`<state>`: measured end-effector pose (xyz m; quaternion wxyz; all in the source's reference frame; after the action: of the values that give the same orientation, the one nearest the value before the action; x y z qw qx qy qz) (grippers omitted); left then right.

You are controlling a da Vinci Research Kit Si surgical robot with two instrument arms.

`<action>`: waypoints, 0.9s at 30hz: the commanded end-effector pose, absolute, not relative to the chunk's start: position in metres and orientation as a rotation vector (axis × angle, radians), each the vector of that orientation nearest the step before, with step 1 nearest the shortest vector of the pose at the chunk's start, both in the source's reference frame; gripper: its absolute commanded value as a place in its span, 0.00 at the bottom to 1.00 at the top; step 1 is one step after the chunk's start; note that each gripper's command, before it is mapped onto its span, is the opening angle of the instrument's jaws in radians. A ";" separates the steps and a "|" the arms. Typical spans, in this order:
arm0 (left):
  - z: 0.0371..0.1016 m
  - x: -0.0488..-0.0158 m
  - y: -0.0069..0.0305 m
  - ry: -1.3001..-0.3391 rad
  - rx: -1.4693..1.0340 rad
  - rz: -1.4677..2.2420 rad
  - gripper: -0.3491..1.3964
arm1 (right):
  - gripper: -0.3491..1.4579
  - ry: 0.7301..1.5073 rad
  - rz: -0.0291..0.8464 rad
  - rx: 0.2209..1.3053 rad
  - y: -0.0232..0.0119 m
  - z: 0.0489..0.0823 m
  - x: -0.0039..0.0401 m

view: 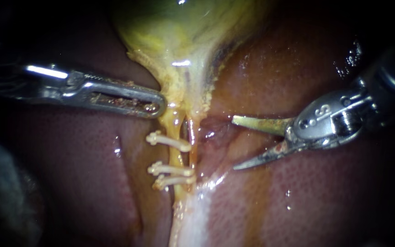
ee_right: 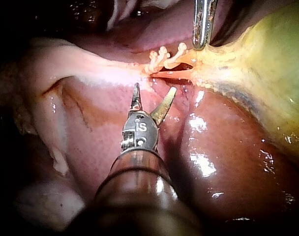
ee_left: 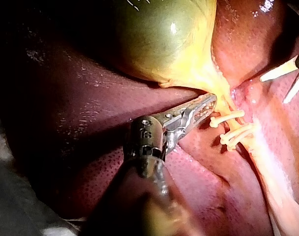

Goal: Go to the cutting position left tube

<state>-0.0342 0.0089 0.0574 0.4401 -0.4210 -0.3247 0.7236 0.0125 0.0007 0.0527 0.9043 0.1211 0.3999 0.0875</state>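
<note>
The liver point(view: 325, 201) (wet, glistening) carries the gallbladder point(view: 174, 27) and the tubes point(view: 177, 160), three clips point(view: 168, 142) on them.

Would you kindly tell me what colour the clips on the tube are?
Cream-white; the clips show best in the endoscope view.

Stamped mark point(view: 322, 111) on right instrument point(view: 234, 143) head, another on left instrument point(ee_left: 210, 101) head, no other writing
</note>
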 end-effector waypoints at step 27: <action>0.0532 -0.0308 0.0096 -0.808 -1.043 1.791 0.00 | 0.99 0.915 0.181 0.488 -0.0018 0.0539 0.0187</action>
<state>-0.0308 0.0096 0.0531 0.4435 -0.4205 -0.3259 0.7213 0.0189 -0.0021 0.0542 0.8642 0.2336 0.4370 0.0872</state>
